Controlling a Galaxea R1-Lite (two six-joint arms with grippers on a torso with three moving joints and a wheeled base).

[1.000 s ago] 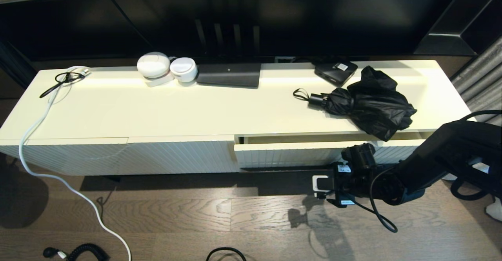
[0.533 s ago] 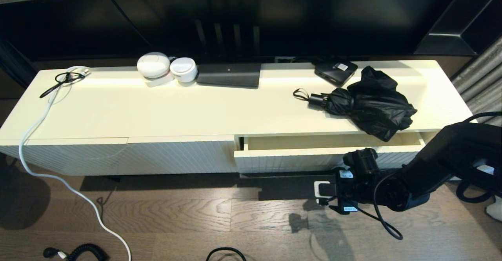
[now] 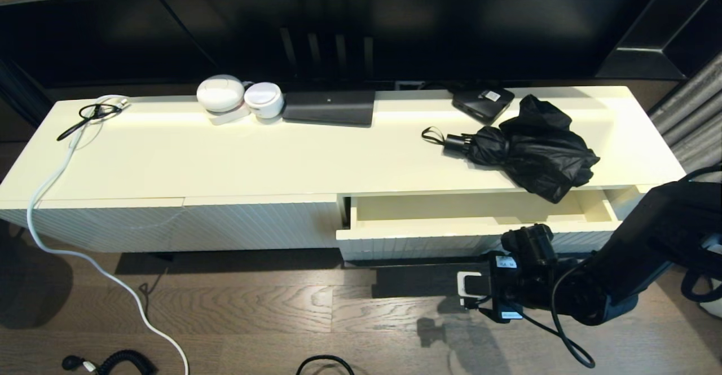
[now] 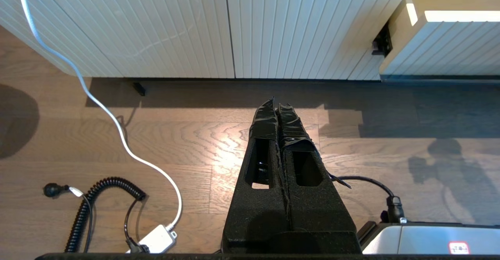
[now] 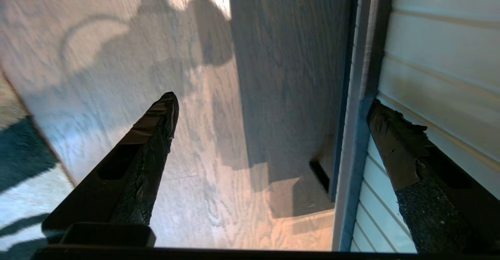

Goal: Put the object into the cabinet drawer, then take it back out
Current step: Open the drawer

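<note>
The black compact umbrella (image 3: 530,152) lies rumpled on the cabinet top (image 3: 225,155) at the right, its fabric hanging over the front edge above the cabinet drawer (image 3: 428,234). That drawer stands partly pulled out, showing its cream interior (image 3: 479,206). My right arm (image 3: 615,268) reaches in low in front of it. In the right wrist view my right gripper (image 5: 273,103) is open; one finger (image 5: 394,146) sits between the handle bar (image 5: 357,95) and the ribbed front (image 5: 433,56), the other over the floor. My left gripper (image 4: 276,103) hangs shut and holds nothing, above the floor.
A flat black box with a white label (image 3: 483,102) lies behind the umbrella. Two white round devices (image 3: 240,96), a dark slab (image 3: 330,107) and a white cable (image 3: 62,172) are further left. A coiled black cord (image 4: 93,205) lies on the wooden floor.
The drawer has slid further out of the cabinet, showing more of its interior. My right arm has drawn back toward me with it. The umbrella has not moved.
</note>
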